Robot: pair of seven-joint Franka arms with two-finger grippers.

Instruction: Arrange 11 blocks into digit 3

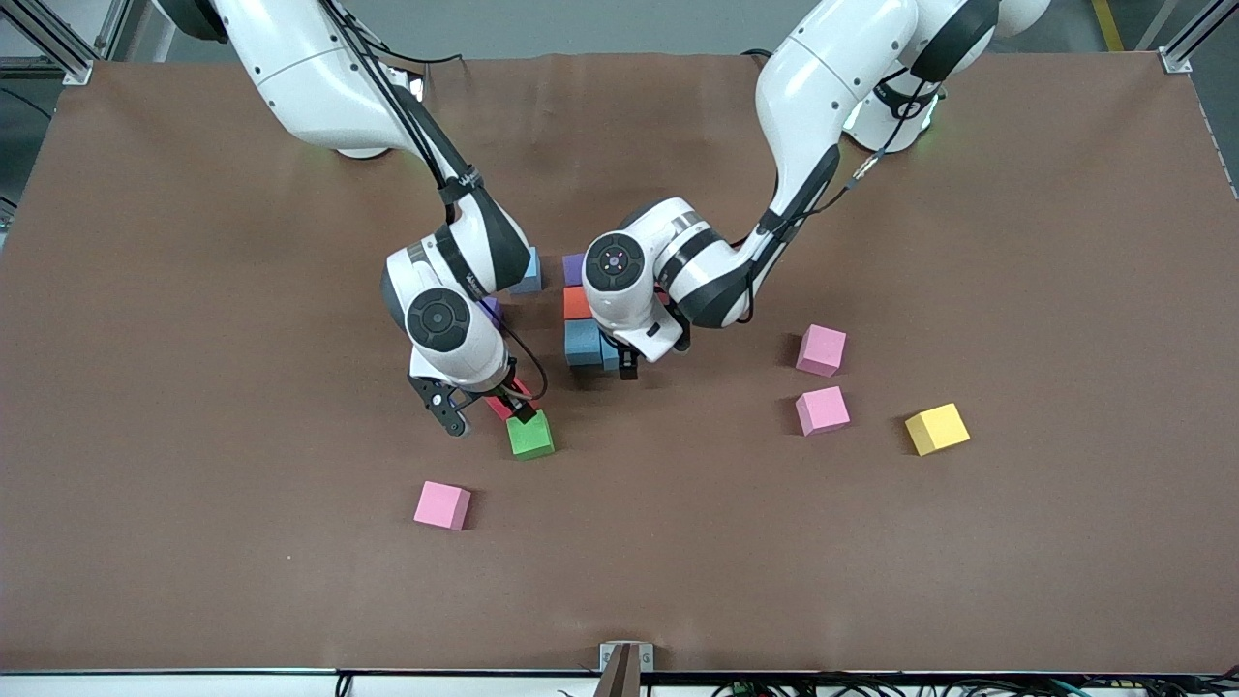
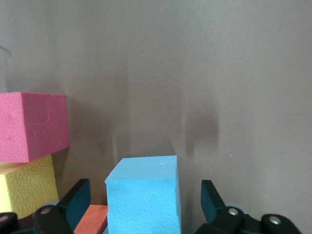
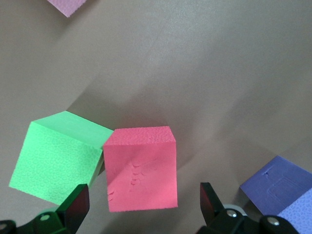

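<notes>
The left claw [image 1: 627, 368] stands wide over a light blue block [image 2: 144, 195] set between its fingers, beside a stacked column of purple [image 1: 573, 268], orange [image 1: 576, 303] and blue [image 1: 583, 342] blocks mid-bench. The right claw [image 1: 484, 411], likewise spread wide and gripping nothing, straddles a red block [image 3: 141, 168] that touches a green block [image 1: 530, 435], which lies nearer the front camera. Loose on the bench [image 1: 194, 387] lie three pink blocks [image 1: 821, 349] [image 1: 822, 410] [image 1: 442, 505] and one yellow block [image 1: 936, 429].
</notes>
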